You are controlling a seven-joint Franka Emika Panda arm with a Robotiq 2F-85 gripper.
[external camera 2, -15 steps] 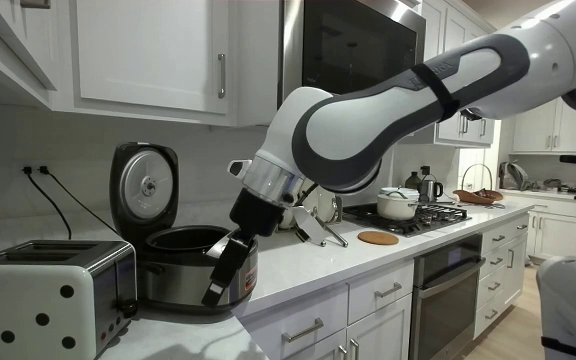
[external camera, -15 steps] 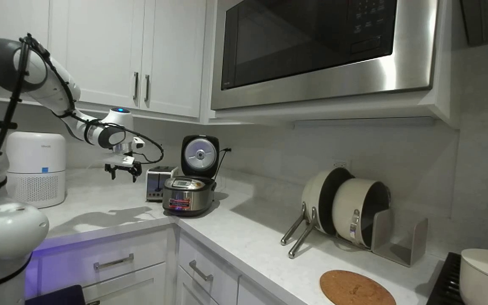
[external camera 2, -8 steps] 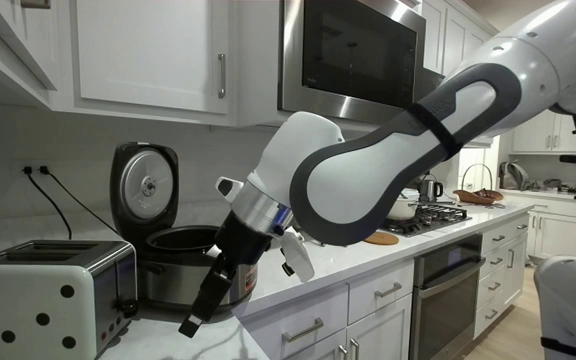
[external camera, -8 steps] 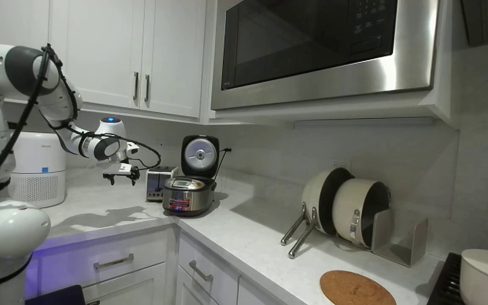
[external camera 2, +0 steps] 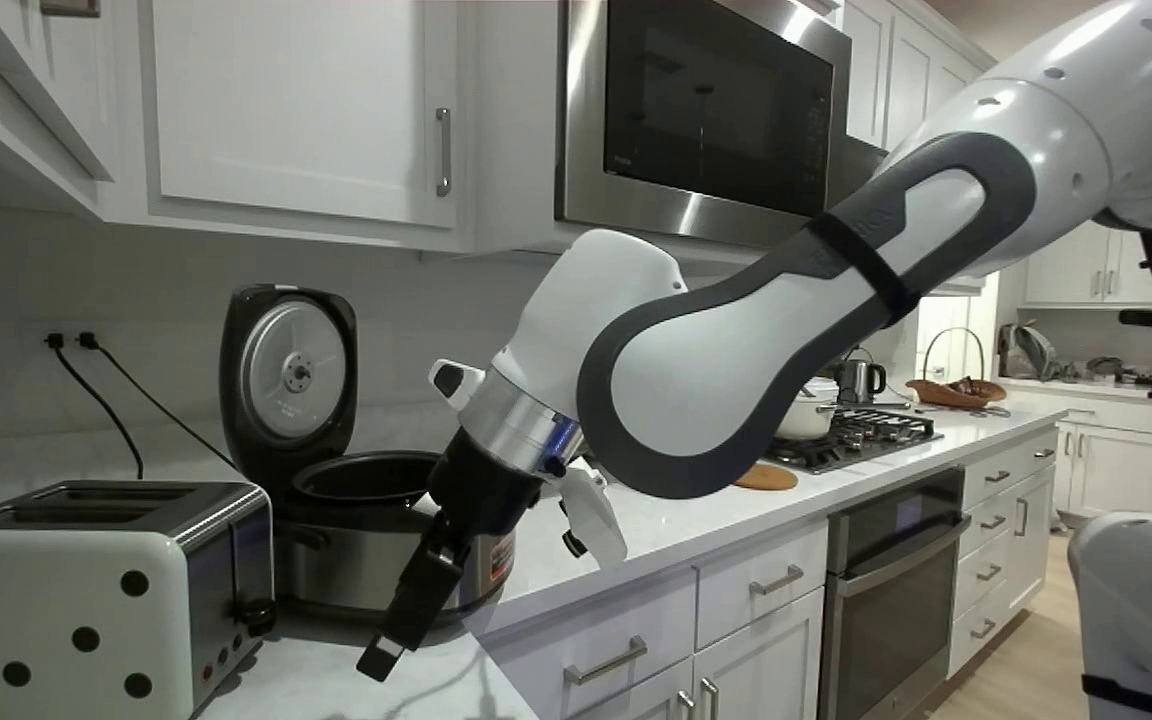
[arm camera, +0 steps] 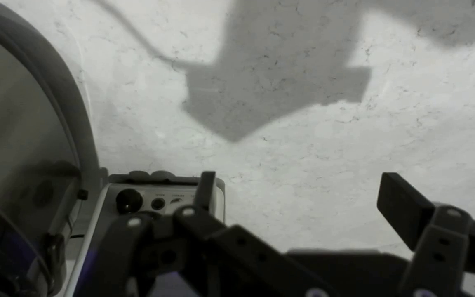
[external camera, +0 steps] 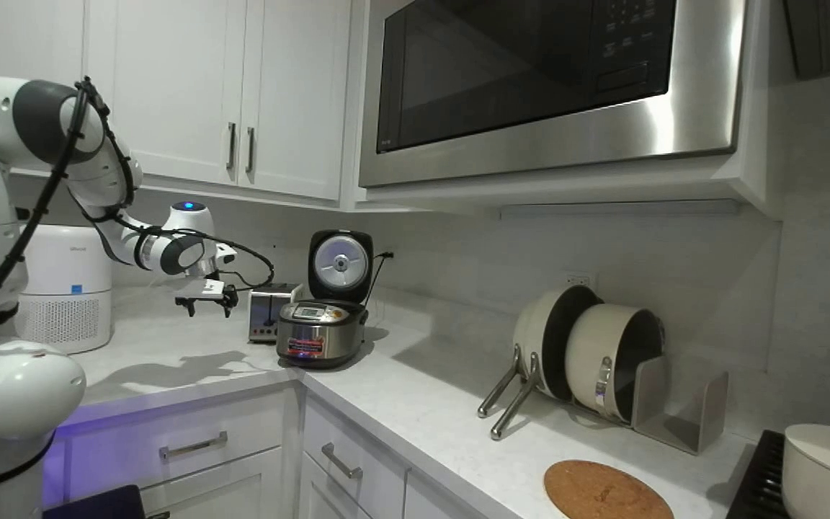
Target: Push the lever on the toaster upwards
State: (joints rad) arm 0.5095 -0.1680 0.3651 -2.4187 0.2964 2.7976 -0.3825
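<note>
Black-dotted white toaster point(external camera 2: 106, 600) stands upright; lever point(external camera 2: 256, 614) low.

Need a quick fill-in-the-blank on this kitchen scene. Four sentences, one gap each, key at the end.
1. The dots on the toaster are ____ in colour.
2. Its lever knob sits in the ____ half of the toaster's front (upper or lower).
3. The lid of the rice cooker stands ____ (open or shut).
4. The gripper has its fingers ____ (apart or together).

Missing words: black; lower; open; apart.
</note>
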